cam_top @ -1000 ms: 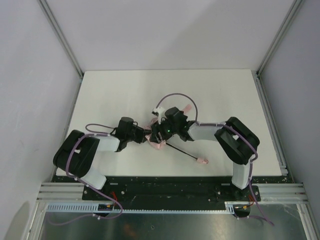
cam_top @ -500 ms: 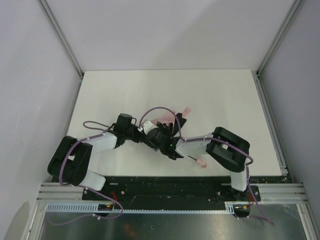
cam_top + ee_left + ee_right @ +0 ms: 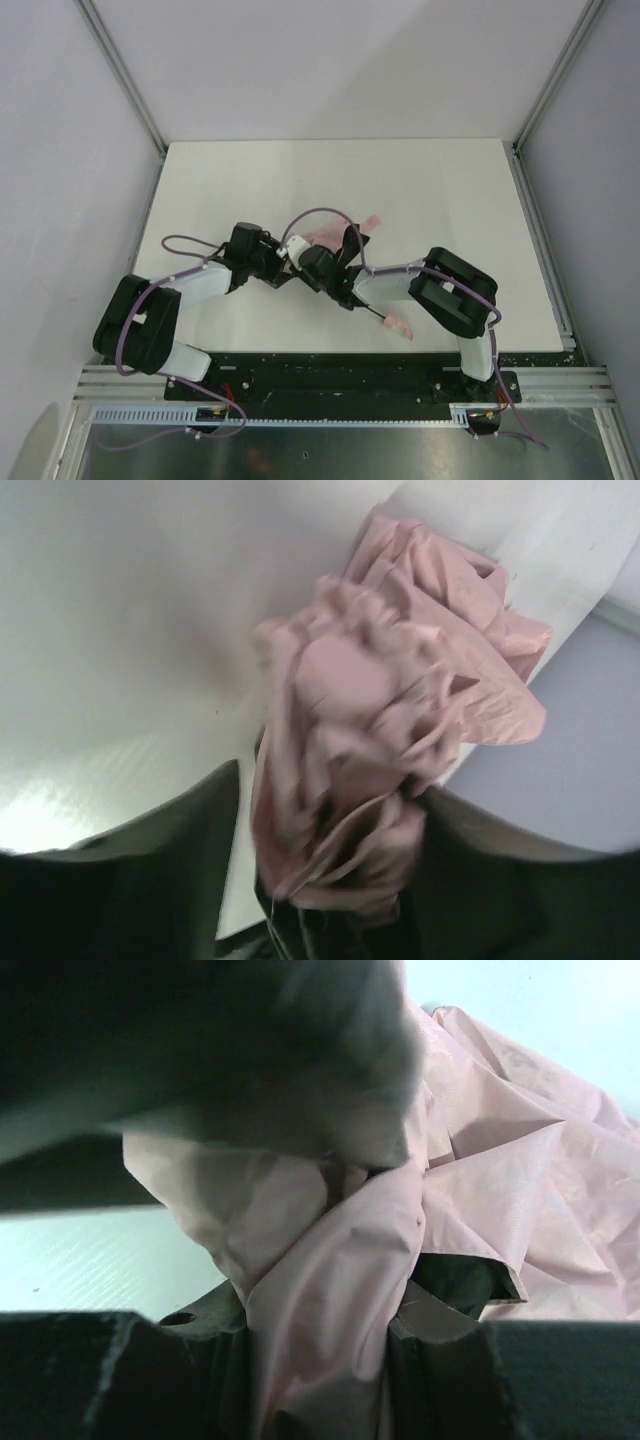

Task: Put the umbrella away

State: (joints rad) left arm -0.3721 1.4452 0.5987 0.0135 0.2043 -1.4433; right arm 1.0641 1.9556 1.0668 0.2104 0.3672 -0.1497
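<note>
The umbrella (image 3: 325, 236) lies near the middle of the white table (image 3: 450, 190), a little toward the near edge. Its pale pink fabric is crumpled in a loose bunch. The thin black shaft (image 3: 375, 314) runs from the bunch to the near right and ends in the small pink handle (image 3: 402, 326), which rests on the table close to the near edge.

In the top view most of the fabric is hidden. The left arm (image 3: 205, 285) reaches in from the left and the right arm (image 3: 385, 285) from the right. Their wrists meet over the bunch, and a purple cable (image 3: 325, 213) arches above it. Only pink scraps show on the far side of the wrists. Pale walls (image 3: 330, 70) close in the table on the far side, left and right.

The left gripper (image 3: 330, 890) has its dark fingers (image 3: 170, 870) on either side of the gathered fabric. The cloth sits loosely between them, and the gripper is opening. The rest of the fabric billows out beyond the tips.

The right gripper (image 3: 318, 1360) pinches a fold of fabric that runs down between its fingers (image 3: 120, 1370) and fills the narrow gap. A dark blurred shape crosses the top of that view, just over the cloth; what it is cannot be told.
</note>
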